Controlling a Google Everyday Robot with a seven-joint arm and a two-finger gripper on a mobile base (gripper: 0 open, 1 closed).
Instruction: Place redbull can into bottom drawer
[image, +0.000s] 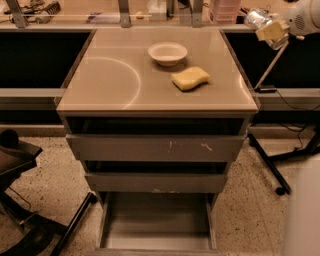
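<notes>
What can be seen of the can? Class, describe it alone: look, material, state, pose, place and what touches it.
The can is slim and silvery, and its bright glints suggest metal. It is tilted rather than upright and hangs in the air at the top right, past the right edge of the cabinet top, so it rests on nothing. Only the gripper touches it, with its pale jaws shut on the can. The can is high up and to the right of the open bottom drawer.

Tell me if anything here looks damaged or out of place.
Only minor things. The top drawer front has pale scuff marks right of centre. The redbull can is tilted in the gripper, high on the right, past the edge of the cabinet top. Nothing looks spilled.
</notes>
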